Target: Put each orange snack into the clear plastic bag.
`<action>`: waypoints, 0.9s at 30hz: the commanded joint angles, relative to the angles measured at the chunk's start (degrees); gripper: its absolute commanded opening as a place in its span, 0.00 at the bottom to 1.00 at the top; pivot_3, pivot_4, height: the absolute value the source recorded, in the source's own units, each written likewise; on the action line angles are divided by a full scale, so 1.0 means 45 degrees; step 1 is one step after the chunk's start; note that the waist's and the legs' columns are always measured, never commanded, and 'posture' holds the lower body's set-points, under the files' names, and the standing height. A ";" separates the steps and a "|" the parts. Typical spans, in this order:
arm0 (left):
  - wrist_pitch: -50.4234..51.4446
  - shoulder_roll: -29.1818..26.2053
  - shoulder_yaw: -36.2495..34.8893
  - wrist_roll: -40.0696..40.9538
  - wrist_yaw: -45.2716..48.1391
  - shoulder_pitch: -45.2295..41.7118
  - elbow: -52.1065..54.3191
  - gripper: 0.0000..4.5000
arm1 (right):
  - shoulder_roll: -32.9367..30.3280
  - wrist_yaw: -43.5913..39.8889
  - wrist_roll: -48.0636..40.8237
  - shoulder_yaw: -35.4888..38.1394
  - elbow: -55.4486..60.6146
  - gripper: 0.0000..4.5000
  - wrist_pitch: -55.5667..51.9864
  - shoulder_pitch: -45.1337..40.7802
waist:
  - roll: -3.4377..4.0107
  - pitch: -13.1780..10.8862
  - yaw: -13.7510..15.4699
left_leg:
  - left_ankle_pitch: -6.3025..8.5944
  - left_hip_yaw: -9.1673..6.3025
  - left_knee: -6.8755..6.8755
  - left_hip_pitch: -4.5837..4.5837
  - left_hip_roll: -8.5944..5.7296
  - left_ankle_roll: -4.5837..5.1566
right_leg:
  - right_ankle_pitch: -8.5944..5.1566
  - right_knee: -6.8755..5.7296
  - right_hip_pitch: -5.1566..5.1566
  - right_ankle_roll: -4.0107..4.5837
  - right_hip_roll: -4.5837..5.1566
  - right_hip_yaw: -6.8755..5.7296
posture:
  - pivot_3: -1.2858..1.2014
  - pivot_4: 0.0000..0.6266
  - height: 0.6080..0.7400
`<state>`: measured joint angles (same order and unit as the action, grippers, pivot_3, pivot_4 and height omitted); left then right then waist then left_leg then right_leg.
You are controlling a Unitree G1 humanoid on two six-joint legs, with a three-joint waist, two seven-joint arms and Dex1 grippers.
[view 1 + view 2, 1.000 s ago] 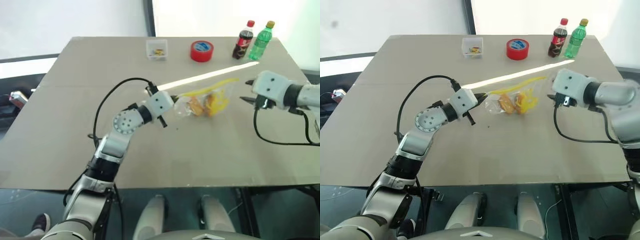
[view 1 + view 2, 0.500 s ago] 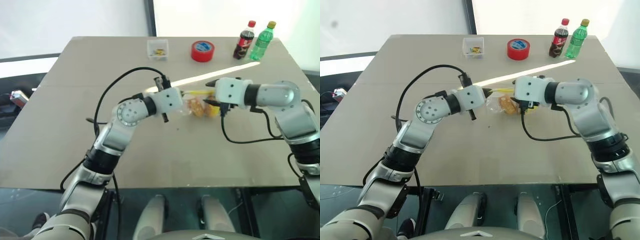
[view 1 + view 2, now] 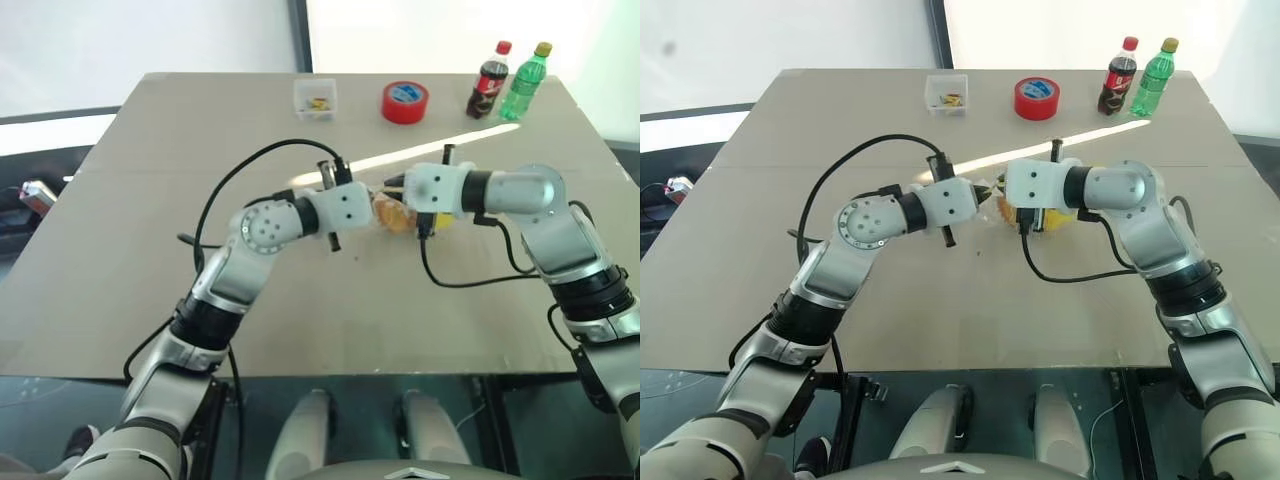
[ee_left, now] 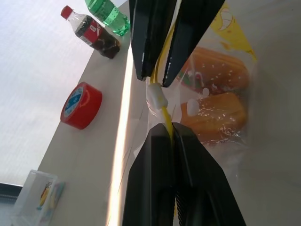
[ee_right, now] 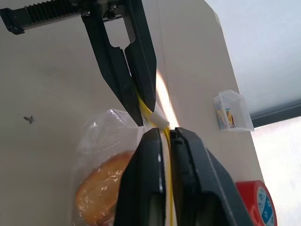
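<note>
Open tan tabletop (image 3: 300, 300) surrounds the centre; along the far edge stand a small clear square box (image 3: 314, 98), red tape roll (image 3: 404, 102), cola bottle (image 3: 488, 80) and green bottle (image 3: 526, 81).

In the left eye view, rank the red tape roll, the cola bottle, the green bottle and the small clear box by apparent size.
1. red tape roll
2. cola bottle and green bottle: alike, unranked
3. small clear box: close to the bottles, so this place is unsure

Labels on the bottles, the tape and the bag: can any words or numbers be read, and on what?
None can be read.
Dark cola bottle: label too small to read.
Green bottle: label too small to read.
Red tape roll: blue and white disc, any print blurred.
Clear plastic bag: yellow corner with a white drawing, no legible words.
Small clear box: coloured contents, nothing legible.
</note>
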<state>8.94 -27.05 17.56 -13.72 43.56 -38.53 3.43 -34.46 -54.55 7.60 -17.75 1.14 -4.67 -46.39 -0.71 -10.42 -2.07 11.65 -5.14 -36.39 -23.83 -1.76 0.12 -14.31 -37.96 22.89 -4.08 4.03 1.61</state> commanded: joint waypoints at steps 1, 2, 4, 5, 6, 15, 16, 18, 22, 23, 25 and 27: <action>0.0213 0.0104 -0.0128 0.0227 0.0155 -0.0334 0.0627 0.00 | 0.0066 0.0157 0.0119 0.0169 0.0166 0.03 0.0191 -0.0163 | 0.0000 0.0000 -0.0002 | 0.0000 0.0000 0.0000 0.0000 0.0000 0.0000 | 0.0000 0.0000 0.0000 0.0000 0.0000 0.0000 | 0.52 0.24 1.00; 0.0248 0.0118 -0.0149 0.0245 0.0159 -0.0346 0.0630 0.00 | 0.0096 0.0132 0.0116 0.0165 0.0203 0.03 0.0158 -0.0135 | 0.0000 0.0000 -0.0002 | 0.0000 0.0000 0.0000 0.0000 0.0000 0.0000 | 0.0000 -0.0001 0.0000 0.0000 0.0000 0.0000 | 0.52 0.24 1.00; 0.0234 0.0087 -0.0159 0.0190 0.0149 -0.0399 0.0604 0.00 | 0.0155 0.0069 0.0102 0.0153 0.0317 0.03 0.0069 -0.0071 | 0.0000 0.0000 -0.0017 | 0.0000 0.0000 0.0000 0.0000 0.0000 0.0000 | 0.0000 -0.0001 0.0000 0.0000 0.0000 0.0001 | 0.52 0.24 1.00; 0.0183 0.0052 -0.0161 0.0143 0.0128 -0.0429 0.0571 0.00 | 0.0183 0.0003 0.0067 0.0136 0.0388 0.03 0.0031 -0.0035 | 0.0000 0.0000 -0.0019 | 0.0000 0.0000 0.0000 0.0000 0.0000 0.0000 | 0.0000 -0.0001 0.0000 0.0000 0.0000 0.0001 | 0.52 0.24 1.00; 0.0141 0.0026 -0.0162 0.0111 0.0112 -0.0454 0.0542 0.00 | 0.0204 -0.0049 0.0039 0.0124 0.0446 0.03 0.0010 -0.0004 | 0.0000 0.0000 -0.0018 | 0.0000 -0.0001 0.0000 0.0000 0.0000 0.0000 | 0.0000 -0.0001 0.0000 0.0000 0.0000 0.0000 | 0.52 0.24 1.00; -0.0267 -0.0109 -0.0166 -0.0266 -0.0175 -0.0653 0.0416 0.00 | 0.0117 -0.0165 0.0148 0.0145 0.0544 0.03 0.0131 -0.0035 | 0.0000 0.0000 -0.0017 | 0.0000 0.0000 0.0000 0.0001 0.0000 0.0000 | 0.0000 -0.0001 0.0000 0.0000 0.0000 0.0001 | 0.52 0.24 1.00; -0.0291 -0.0113 -0.0165 -0.0283 -0.0187 -0.0654 0.0419 0.00 | 0.0119 -0.0157 0.0161 0.0142 0.0542 0.03 0.0157 -0.0041 | 0.0000 0.0000 -0.0017 | 0.0000 0.0000 0.0000 0.0001 0.0000 0.0000 | 0.0000 -0.0001 0.0000 0.0000 0.0000 0.0001 | 0.52 0.24 1.00; -0.0388 -0.0152 -0.0116 -0.0384 -0.0194 -0.0662 0.0419 0.00 | 0.0119 -0.0128 0.0215 0.0140 0.0563 0.03 0.0155 -0.0069 | 0.0000 0.0000 -0.0018 | 0.0000 0.0000 0.0000 0.0001 0.0000 0.0000 | 0.0000 -0.0001 0.0000 0.0000 0.0000 0.0000 | 0.52 0.24 1.00; -0.0609 -0.0194 -0.0070 -0.0560 -0.0212 -0.0678 0.0415 0.00 | 0.0172 -0.0090 0.0249 0.0136 0.0597 0.03 0.0128 -0.0150 | 0.0000 0.0000 -0.0018 | 0.0000 0.0000 0.0000 0.0001 0.0000 0.0000 | 0.0000 -0.0001 0.0000 0.0000 0.0000 0.0001 | 0.52 0.24 1.00; -0.0690 -0.0217 -0.0059 -0.0615 -0.0227 -0.0684 0.0413 0.00 | 0.0184 -0.0077 0.0263 0.0131 0.0605 0.03 0.0126 -0.0177 | 0.0000 0.0000 -0.0017 | 0.0000 0.0000 0.0000 0.0001 0.0000 0.0000 | 0.0000 -0.0001 0.0000 0.0000 0.0000 0.0001 | 0.52 0.24 1.00; -0.0834 -0.0261 -0.0042 -0.0721 -0.0227 -0.0696 0.0380 0.00 | 0.0214 -0.0007 0.0311 0.0147 0.0601 0.03 0.0098 -0.0256 | 0.0000 0.0000 -0.0017 | 0.0000 0.0000 0.0000 0.0001 0.0000 0.0000 | 0.0000 -0.0001 0.0000 0.0000 0.0000 0.0001 | 0.52 0.24 1.00; -0.0926 -0.0283 -0.0033 -0.0791 -0.0206 -0.0698 0.0332 0.00 | 0.0199 0.0014 0.0366 0.0163 0.0592 0.03 0.0077 -0.0316 | 0.0000 0.0000 -0.0017 | 0.0000 0.0000 0.0000 0.0001 0.0000 0.0000 | 0.0000 -0.0002 0.0000 0.0000 0.0000 0.0001 | 0.52 0.24 1.00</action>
<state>6.83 -28.24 17.77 -16.89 43.32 -39.85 3.40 -33.49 -54.64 9.06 -17.74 1.80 -4.64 -46.37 -0.71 -10.42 -2.14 11.65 -5.14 -36.39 -23.83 -1.76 0.12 -14.31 -37.97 22.89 -4.08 4.03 1.61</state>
